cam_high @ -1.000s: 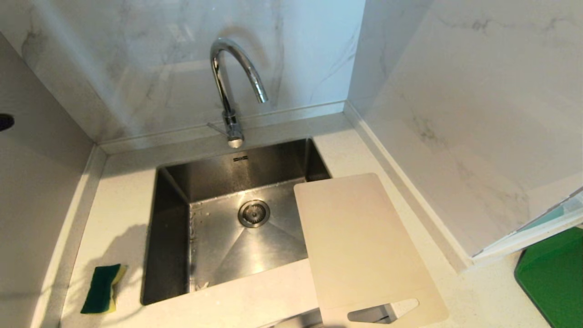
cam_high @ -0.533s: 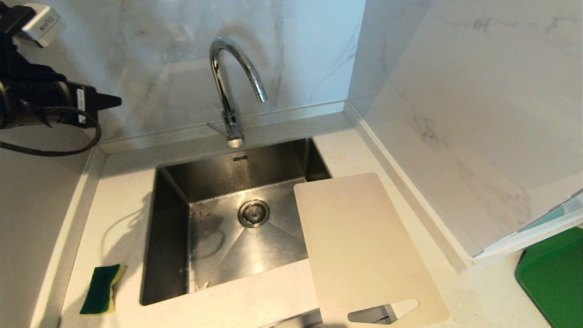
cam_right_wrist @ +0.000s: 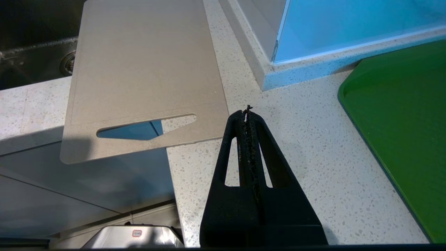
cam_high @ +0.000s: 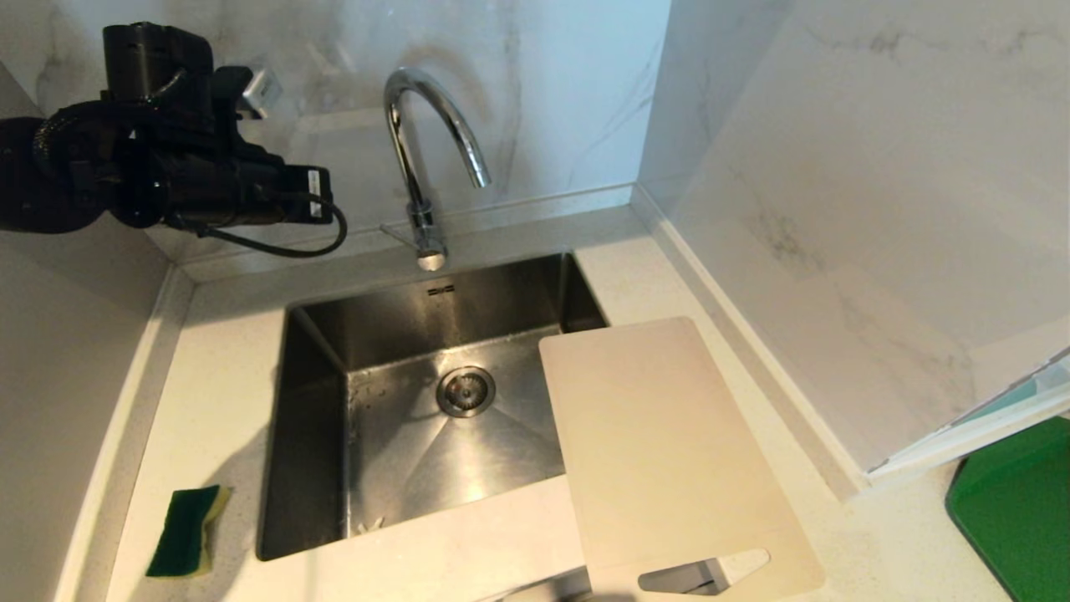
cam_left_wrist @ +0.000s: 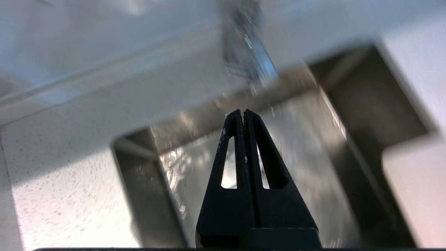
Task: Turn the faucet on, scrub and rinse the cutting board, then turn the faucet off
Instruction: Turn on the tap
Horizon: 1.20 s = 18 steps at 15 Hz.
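Where the white countertop [cam_high: 226, 359] meets the marble back wall, the chrome gooseneck faucet [cam_high: 422, 159] stands behind the steel sink [cam_high: 318, 435], whose basin holds only its round drain strainer [cam_high: 466, 390]. No water runs from the spout. Lying flat, the off-white cutting board [cam_high: 669, 451] overhangs the sink's right edge, handle slot nearest the robot. High at the left, the left gripper [cam_left_wrist: 243, 112] hangs with its fingers pressed together, holding nothing. Over the counter beside the board's slot, the right gripper [cam_right_wrist: 247, 111] is likewise closed and empty. A green-and-yellow sponge [cam_high: 188, 530] lies left of the sink; a green tray [cam_high: 1016, 510] sits far right.
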Motion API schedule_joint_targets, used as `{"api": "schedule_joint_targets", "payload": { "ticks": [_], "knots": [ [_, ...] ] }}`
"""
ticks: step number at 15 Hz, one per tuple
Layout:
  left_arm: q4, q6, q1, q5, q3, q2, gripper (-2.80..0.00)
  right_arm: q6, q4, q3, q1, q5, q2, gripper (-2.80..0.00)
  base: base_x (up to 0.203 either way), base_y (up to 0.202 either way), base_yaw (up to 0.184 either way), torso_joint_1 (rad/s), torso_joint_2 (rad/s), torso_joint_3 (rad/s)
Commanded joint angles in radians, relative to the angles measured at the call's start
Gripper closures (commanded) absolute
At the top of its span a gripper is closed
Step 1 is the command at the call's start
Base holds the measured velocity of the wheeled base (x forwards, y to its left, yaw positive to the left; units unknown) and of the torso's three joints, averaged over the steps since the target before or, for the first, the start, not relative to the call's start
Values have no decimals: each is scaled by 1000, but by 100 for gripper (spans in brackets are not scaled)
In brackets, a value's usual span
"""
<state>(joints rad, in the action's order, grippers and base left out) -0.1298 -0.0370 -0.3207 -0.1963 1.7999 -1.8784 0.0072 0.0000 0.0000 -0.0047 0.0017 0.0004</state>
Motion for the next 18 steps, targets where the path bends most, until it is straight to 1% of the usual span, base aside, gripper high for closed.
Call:
{"api": "schedule_joint_targets", "payload": {
  "ticks": [1, 2, 4, 5, 6, 7, 11, 14, 18],
  "knots": [
    [2, -38, -25, -72, 115, -115, 0, 0, 0, 0, 0, 1, -1, 0, 0, 0, 0, 0, 0, 0],
    [5, -59, -36, -95, 145, -148, 0, 0, 0, 0, 0, 0, -1, 0, 0, 0, 0, 0, 0, 0],
    [25, -123, -57, -117, 154, -177, 0, 0, 0, 0, 0, 0, 0, 0, 0, 0, 0, 0, 0, 0],
    [60, -154, -71, -141, 154, -185, 0, 0, 0, 0, 0, 1, 0, 0, 0, 0, 0, 0, 0, 0],
    [96, -161, -76, -163, 154, -202, 0, 0, 0, 0, 0, 0, 0, 0, 0, 0, 0, 0, 0, 0],
    [127, -162, -77, -171, 154, -213, 0, 0, 0, 0, 0, 0, 0, 0, 0, 0, 0, 0, 0, 0],
    [227, -165, -72, -173, 154, -274, 0, 0, 0, 0, 0, 0, 0, 0, 0, 0, 0, 0, 0, 0],
    [270, -173, -60, -171, 155, -309, 0, 0, 0, 0, 0, 0, 0, 0, 0, 0, 0, 0, 0, 0],
    [292, -175, -57, -172, 154, -335, 0, 0, 0, 0, 0, 0, -1, 0, 0, 0, 0, 0, 0, 0]
  ]
}}
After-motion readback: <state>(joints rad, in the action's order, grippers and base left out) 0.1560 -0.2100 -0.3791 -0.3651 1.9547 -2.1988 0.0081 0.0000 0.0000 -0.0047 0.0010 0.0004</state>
